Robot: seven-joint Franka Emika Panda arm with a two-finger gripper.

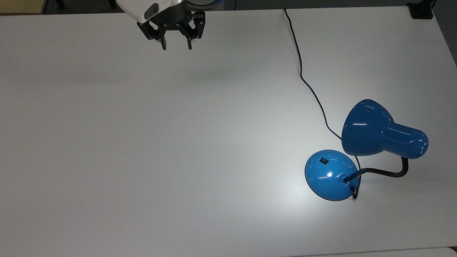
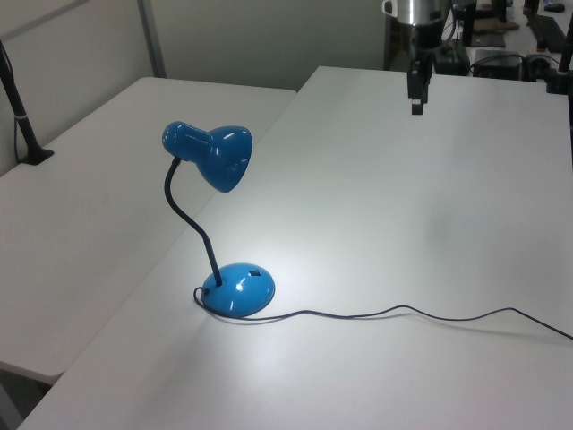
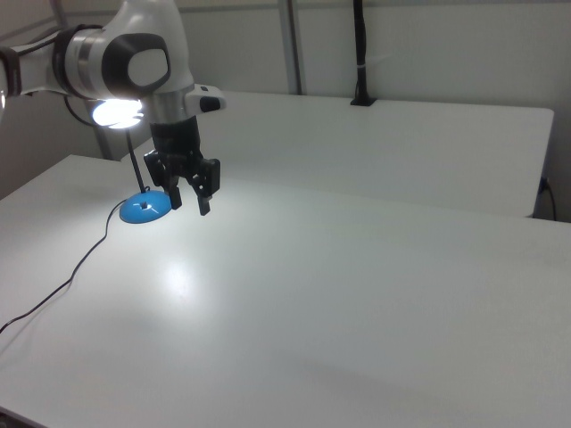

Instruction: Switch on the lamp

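On the white table [image 1: 142,150], toward the top view's lower right, my target sits lit: the lamp [image 1: 371,150], glossy blue, w/ its bell shade [image 1: 367,128] hanging above and partly over the round domed base [image 1: 330,175]. A bright pool of light spreads over the tabletop beside the base, so I read the bulb as on. Small black switch [image 1: 323,160] shows on the dome's upper side in the top view. Black gooseneck [image 1: 387,173] curves from base up to shade; thin black cord [image 1: 303,71] runs from the base away to the table's far edge at the top view's top.

My gripper [image 1: 176,45] hangs well apart from the lamp, near the top view's upper-left edge of the table, above the surface, holding nothing. Fingers [image 1: 164,44] stand spread w/ a clear gap between them, pointing down. From the left view the gripper [image 2: 417,100] is far back, lamp [image 2: 215,215] in the foreground. In the right view the gripper [image 3: 190,201] hangs in front of the blue base [image 3: 145,209], arm [image 3: 134,62] partly covering the glowing shade.
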